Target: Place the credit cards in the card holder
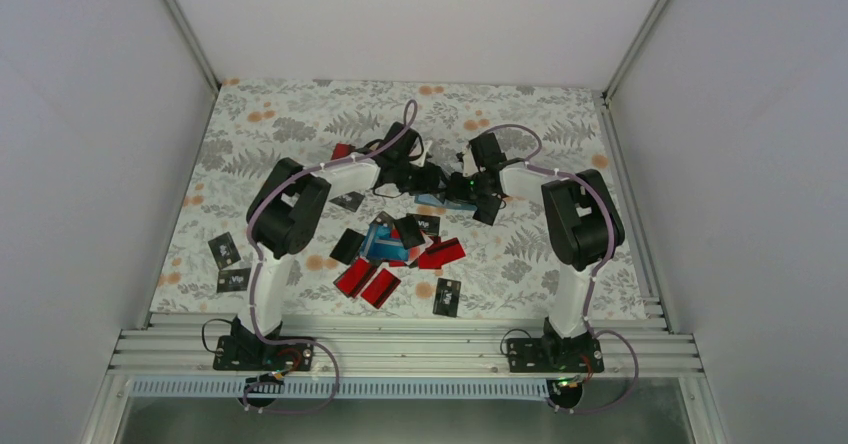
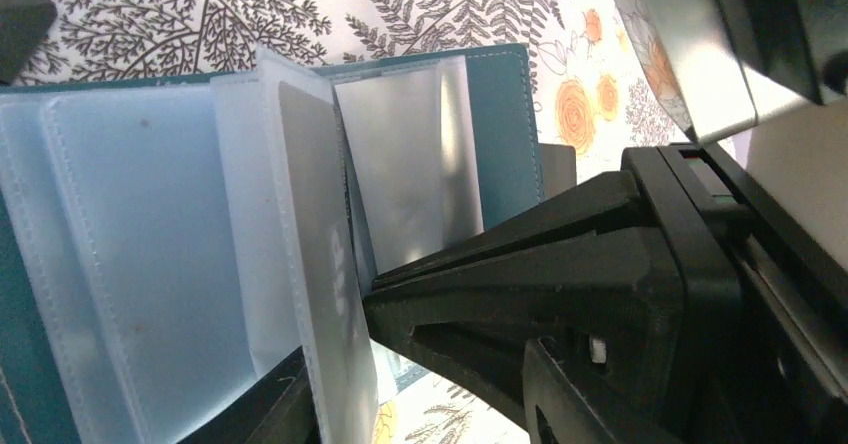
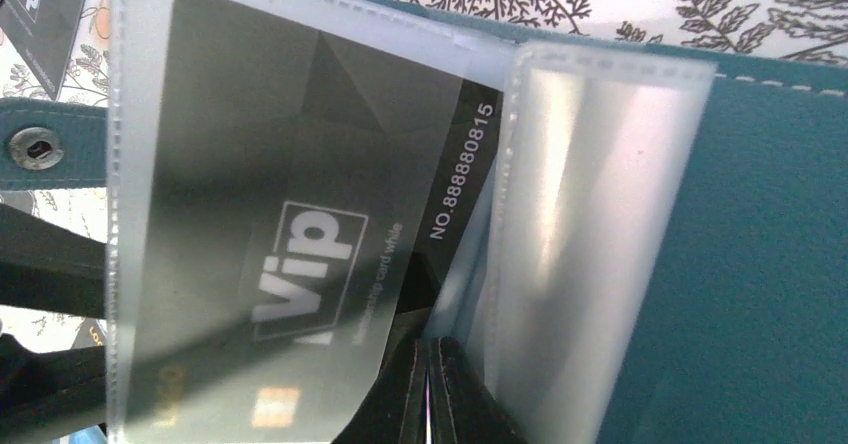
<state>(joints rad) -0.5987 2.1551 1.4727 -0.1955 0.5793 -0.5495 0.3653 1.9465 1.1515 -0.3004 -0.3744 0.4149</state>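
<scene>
The teal card holder (image 1: pixel 432 202) lies open at the table's middle back, between both grippers. In the left wrist view its cover (image 2: pixel 500 124) and clear sleeves show. My left gripper (image 2: pixel 335 364) is closing on one upright sleeve leaf (image 2: pixel 320 264) that holds a grey-looking card. In the right wrist view a black VIP card (image 3: pixel 300 164) sits in a clear sleeve, with its number end sticking out towards the teal cover (image 3: pixel 760 264). My right gripper (image 3: pixel 430 374) is shut, its tips just below that card's edge. Red (image 1: pixel 352 276), black (image 1: pixel 225 250) and blue (image 1: pixel 380 239) cards lie scattered nearer the arms.
The holder's snap strap (image 3: pixel 40 147) sticks out at the left of the right wrist view, with another black VIP card (image 3: pixel 40 14) on the floral cloth beyond it. More black cards (image 1: pixel 447 296) lie near the front edge. White walls enclose the table.
</scene>
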